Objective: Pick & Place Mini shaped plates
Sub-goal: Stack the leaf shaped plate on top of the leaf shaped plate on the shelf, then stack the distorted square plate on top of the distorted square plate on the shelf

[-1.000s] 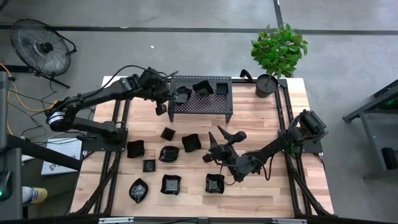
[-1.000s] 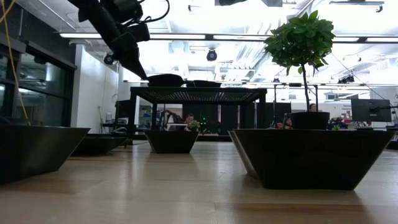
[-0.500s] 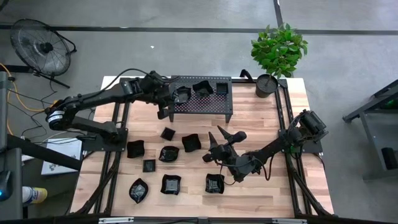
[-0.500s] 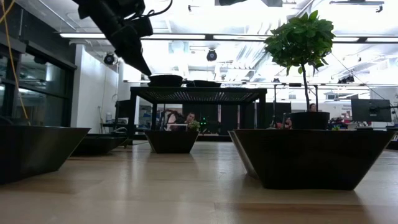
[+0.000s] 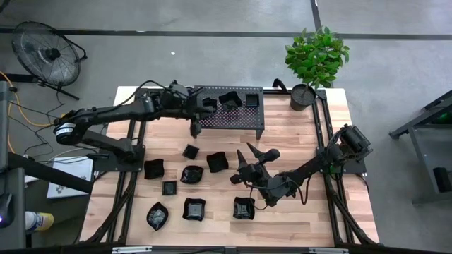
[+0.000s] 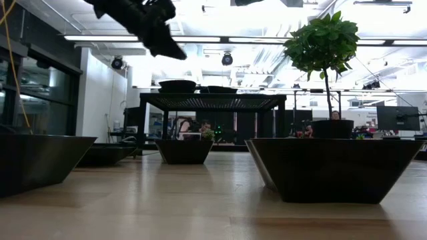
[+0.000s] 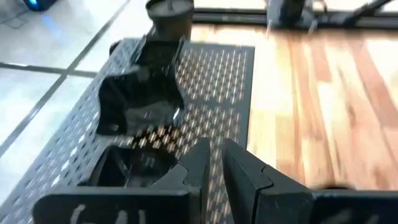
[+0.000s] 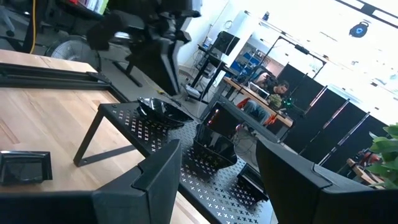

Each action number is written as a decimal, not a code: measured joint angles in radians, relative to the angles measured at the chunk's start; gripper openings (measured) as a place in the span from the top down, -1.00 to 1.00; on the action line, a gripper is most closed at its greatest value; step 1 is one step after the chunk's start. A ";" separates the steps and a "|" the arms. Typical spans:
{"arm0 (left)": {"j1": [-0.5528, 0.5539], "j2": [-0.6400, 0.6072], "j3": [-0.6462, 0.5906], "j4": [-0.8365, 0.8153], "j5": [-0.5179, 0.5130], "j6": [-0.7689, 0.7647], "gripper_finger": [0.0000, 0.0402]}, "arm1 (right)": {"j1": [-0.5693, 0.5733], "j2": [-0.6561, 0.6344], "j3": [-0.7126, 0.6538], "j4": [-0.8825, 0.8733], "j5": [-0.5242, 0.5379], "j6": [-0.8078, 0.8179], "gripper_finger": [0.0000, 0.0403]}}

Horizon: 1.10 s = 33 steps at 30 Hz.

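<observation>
Black mini shaped plates (image 5: 194, 173): three on perforated rack (image 5: 240, 118), rest on wood table (image 5: 296, 141). Left gripper (image 5: 200, 107) above rack, fingers nearly together, empty. Right gripper (image 5: 246, 154) mid-table, wide apart, empty.

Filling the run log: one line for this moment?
left gripper: nearly shut, empty, over rack | right gripper: open, waiting above table | plates on rack: three

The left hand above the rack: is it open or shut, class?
Shut and empty. The left hand shows its fingers nearly touching, nothing between them, above the rack.
</observation>
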 joint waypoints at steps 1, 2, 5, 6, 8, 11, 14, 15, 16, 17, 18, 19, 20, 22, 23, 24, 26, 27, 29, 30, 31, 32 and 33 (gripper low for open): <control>-0.004 0.012 0.000 0.032 0.001 -0.016 0.80 | 0.000 0.000 0.000 0.000 0.000 0.004 -0.02; -0.005 0.023 0.000 0.066 0.009 -0.036 0.80 | 0.000 0.000 0.000 0.000 0.000 0.007 -0.01; -0.003 0.063 0.000 0.121 0.057 -0.136 0.80 | 0.000 0.000 0.000 -0.001 0.000 0.007 -0.02; -0.002 0.077 0.000 0.121 0.069 -0.168 0.80 | 0.000 0.000 0.000 -0.004 0.000 0.007 -0.02; -0.002 0.101 -0.001 0.123 0.074 -0.205 0.80 | 0.000 0.000 0.000 -0.004 0.000 0.004 -0.01; -0.002 0.125 -0.001 0.133 0.061 -0.248 0.80 | -0.002 0.000 0.000 -0.004 0.000 0.002 -0.01; -0.002 0.151 -0.001 0.138 0.005 -0.269 0.80 | -0.002 0.000 0.000 -0.004 0.000 0.002 -0.02; -0.002 0.158 -0.001 0.139 -0.019 -0.281 0.80 | -0.002 0.000 0.000 -0.004 0.000 0.002 -0.01; -0.002 0.167 -0.001 0.141 -0.037 -0.291 0.80 | -0.002 0.000 0.000 -0.004 0.000 0.002 -0.01; -0.001 0.177 -0.001 0.147 -0.056 -0.301 0.80 | -0.002 0.000 0.000 -0.004 0.000 0.002 -0.02; -0.001 0.187 -0.001 0.157 -0.078 -0.304 0.80 | -0.002 0.000 0.000 -0.004 0.000 0.002 -0.02; -0.001 0.194 -0.001 0.166 -0.094 -0.303 0.80 | -0.002 0.000 0.000 -0.004 0.000 0.002 -0.01; -0.001 0.199 -0.001 0.175 -0.106 -0.303 0.80 | -0.002 0.000 0.000 -0.004 0.000 0.001 -0.01; -0.001 0.207 -0.001 0.207 -0.127 -0.303 0.80 | -0.002 0.000 0.000 -0.004 0.000 -0.002 -0.02; -0.001 0.208 -0.001 0.219 -0.139 -0.302 0.80 | -0.002 0.000 0.000 -0.004 0.000 -0.004 -0.02; -0.001 0.208 -0.001 0.227 -0.158 -0.300 0.80 | -0.002 0.000 0.000 -0.004 0.000 -0.004 -0.01; -0.002 0.208 0.000 0.240 -0.193 -0.299 0.80 | -0.002 0.000 0.000 -0.007 0.000 -0.003 -0.02; -0.002 0.208 0.000 0.242 -0.208 -0.299 0.80 | -0.002 0.000 0.000 -0.007 0.000 -0.003 -0.02; -0.002 0.208 0.000 0.245 -0.224 -0.292 0.80 | -0.002 0.000 0.000 -0.009 0.000 -0.003 -0.01; -0.001 0.208 0.000 0.248 -0.231 -0.289 0.80 | -0.002 0.000 0.000 -0.010 0.000 -0.003 -0.02; -0.001 0.208 0.000 0.252 -0.232 -0.278 0.80 | -0.002 0.000 0.000 -0.011 0.000 -0.003 -0.02; -0.001 0.207 0.000 0.254 -0.232 -0.261 0.80 | -0.002 0.000 0.000 -0.011 0.000 -0.003 -0.01; -0.001 0.205 0.000 0.255 -0.228 -0.236 0.80 | -0.002 0.000 0.000 -0.011 0.000 -0.003 -0.01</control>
